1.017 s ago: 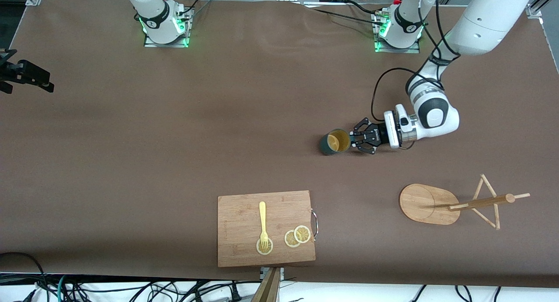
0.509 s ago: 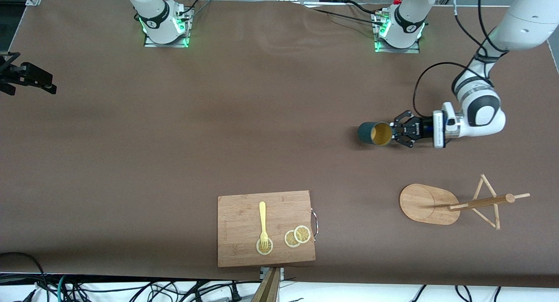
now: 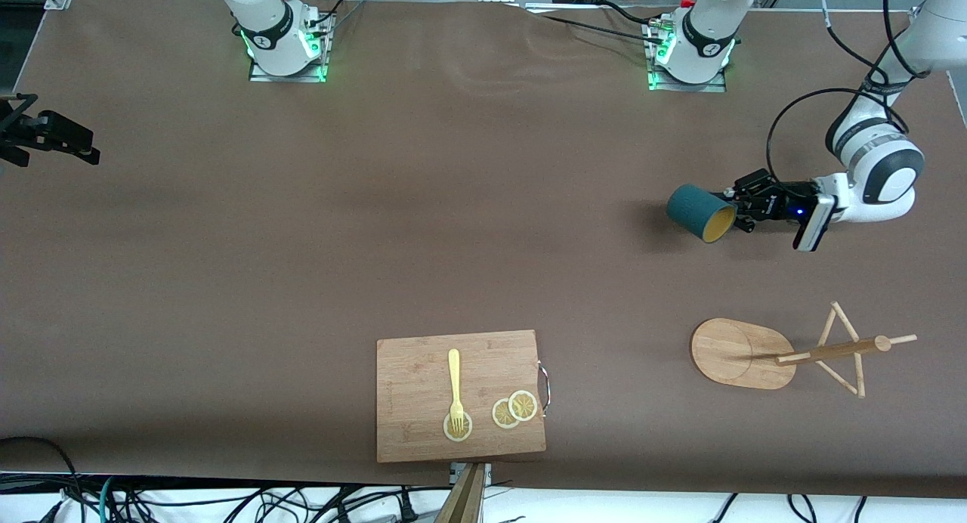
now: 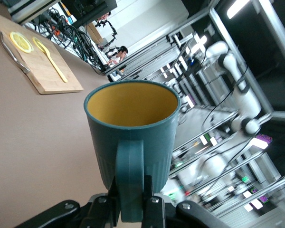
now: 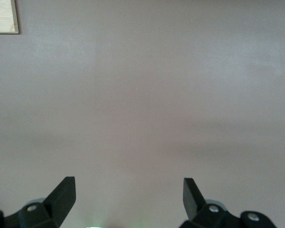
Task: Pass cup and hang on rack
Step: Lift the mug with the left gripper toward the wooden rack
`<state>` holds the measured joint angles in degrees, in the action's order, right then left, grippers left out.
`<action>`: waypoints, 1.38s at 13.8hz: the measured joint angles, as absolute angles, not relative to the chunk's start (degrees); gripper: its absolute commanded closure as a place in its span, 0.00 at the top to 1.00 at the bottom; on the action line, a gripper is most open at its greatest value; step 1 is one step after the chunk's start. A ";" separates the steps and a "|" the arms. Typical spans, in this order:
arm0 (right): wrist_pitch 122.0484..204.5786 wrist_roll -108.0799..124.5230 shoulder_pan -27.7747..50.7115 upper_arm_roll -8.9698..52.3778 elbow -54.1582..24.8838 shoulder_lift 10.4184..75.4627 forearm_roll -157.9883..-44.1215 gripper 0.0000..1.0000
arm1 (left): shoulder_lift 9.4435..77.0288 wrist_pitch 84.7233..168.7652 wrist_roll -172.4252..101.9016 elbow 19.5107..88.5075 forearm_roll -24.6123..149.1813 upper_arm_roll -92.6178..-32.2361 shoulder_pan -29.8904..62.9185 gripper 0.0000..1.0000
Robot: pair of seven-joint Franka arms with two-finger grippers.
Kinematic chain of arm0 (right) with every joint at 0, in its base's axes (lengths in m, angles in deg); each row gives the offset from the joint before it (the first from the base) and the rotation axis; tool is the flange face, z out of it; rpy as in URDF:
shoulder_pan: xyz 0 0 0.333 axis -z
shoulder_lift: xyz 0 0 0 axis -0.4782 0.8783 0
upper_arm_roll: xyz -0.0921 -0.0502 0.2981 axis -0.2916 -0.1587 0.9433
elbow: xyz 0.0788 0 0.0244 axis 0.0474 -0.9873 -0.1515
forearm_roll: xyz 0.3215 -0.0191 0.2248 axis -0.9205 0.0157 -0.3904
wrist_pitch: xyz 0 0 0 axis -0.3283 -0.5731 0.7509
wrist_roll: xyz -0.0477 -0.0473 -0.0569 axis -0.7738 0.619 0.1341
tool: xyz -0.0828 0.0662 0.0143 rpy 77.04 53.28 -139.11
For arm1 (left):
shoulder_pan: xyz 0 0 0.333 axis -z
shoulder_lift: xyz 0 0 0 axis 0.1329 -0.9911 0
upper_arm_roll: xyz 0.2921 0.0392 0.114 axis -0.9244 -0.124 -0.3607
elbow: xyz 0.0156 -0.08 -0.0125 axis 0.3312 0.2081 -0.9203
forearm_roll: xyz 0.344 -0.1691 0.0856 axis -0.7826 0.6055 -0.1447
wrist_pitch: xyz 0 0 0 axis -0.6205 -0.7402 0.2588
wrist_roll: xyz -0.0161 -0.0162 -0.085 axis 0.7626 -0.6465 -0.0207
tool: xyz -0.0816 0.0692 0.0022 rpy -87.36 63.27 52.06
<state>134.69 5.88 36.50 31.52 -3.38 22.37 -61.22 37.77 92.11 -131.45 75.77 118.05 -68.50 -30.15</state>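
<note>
My left gripper (image 3: 736, 205) pinches the cup (image 3: 701, 213) by its handle, up over the table (image 3: 378, 205), at 12 o'clock from the rack (image 3: 744, 353). It seems light, hard, maybe slippery. My right gripper (image 5: 128, 199) waits, fingers apart.

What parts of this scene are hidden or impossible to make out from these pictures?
- Right end effector: in the front view it sits at the picture's edge, mostly cut off; the right wrist view shows only its open fingertips over bare table.
- Cup handle: hidden in the front view by the cup's body and the left end effector; the left wrist view shows it clamped.
- Rack: absent from both wrist views.
</note>
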 measured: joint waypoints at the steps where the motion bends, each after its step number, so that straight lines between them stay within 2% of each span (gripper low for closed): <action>1: 134.71 5.88 36.50 31.52 -3.35 22.43 -61.22 1.00 | 37.77 89.41 -125.90 74.25 118.05 -68.49 -30.60 0.00; 7: 134.84 5.89 36.50 31.53 -3.14 22.55 -61.22 1.00 | 36.47 80.00 -97.78 65.03 118.04 -68.52 -34.48 0.00; 13: 134.84 5.89 36.50 31.56 -3.13 22.58 -61.22 1.00 | 30.37 78.90 -80.04 54.83 118.14 -68.51 -37.21 0.00; 19: 134.85 5.89 36.50 31.56 -3.10 22.60 -61.22 1.00 | 26.26 78.92 -71.38 46.05 123.74 -67.76 -35.16 0.00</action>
